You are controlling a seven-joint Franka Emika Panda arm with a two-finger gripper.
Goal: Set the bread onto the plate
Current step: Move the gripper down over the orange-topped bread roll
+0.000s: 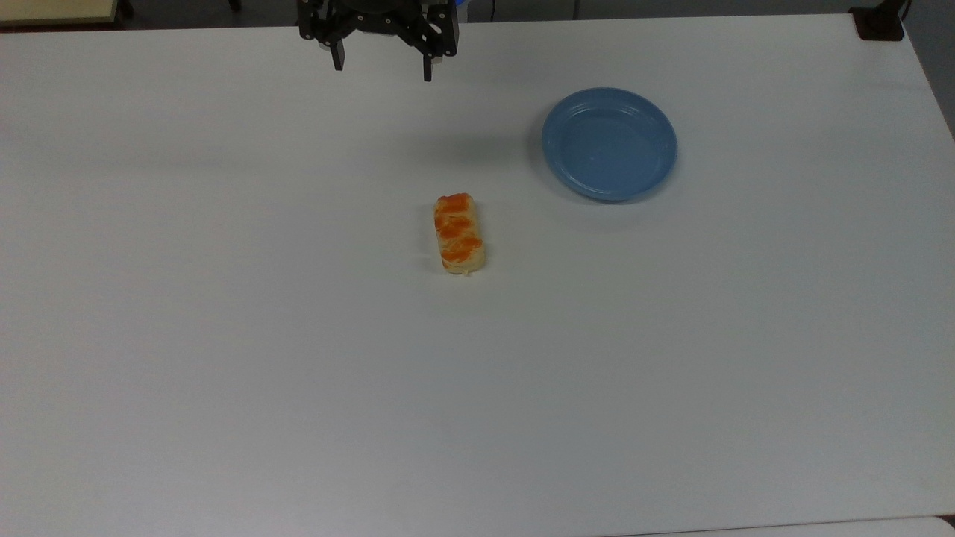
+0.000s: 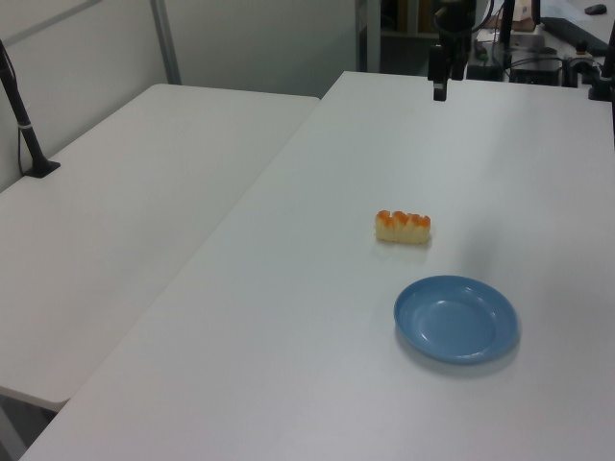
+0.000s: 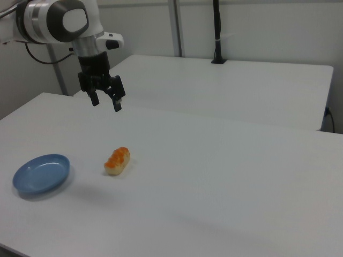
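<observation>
bread (image 1: 459,233) on table, plate (image 1: 609,143) apart — pincer (image 1: 383,67) spread

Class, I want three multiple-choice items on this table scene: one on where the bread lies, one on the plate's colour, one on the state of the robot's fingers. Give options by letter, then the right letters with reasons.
1. Where is the bread?
A. on the plate
B. on the table, apart from the plate
C. between the fingers

2. What colour is the plate?
A. red
B. green
C. blue

3. How are the fingers?
A. open and empty
B. shut on the bread
C. shut on the plate

Answers:
1 B: the bread lies on the white table, bare tabletop between it and the plate.
2 C: the plate is blue all over.
3 A: the gripper hangs above the table, its fingers spread with nothing between them.
</observation>
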